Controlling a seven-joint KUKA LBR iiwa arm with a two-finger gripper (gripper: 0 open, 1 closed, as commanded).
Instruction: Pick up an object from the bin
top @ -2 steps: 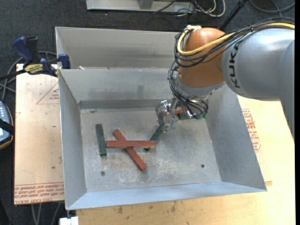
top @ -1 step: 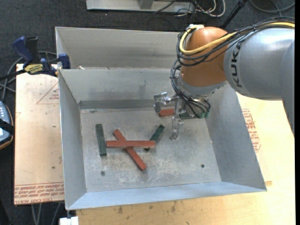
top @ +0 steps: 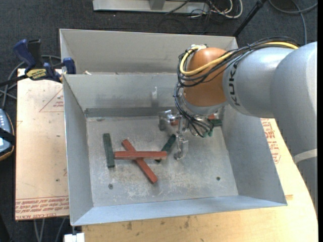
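The short dark green bar (top: 168, 144) lay tilted near the middle of the floor of the bin (top: 75, 135), by the end of two crossed red bars (top: 137, 155), with our pincer (top: 179, 147) low just beside it on the right-wall side; we could not tell how far it was open or whether it held anything. We judged this the approach: next, a small shift over the bar before closing. Bare floor toward the front and right walls left room.
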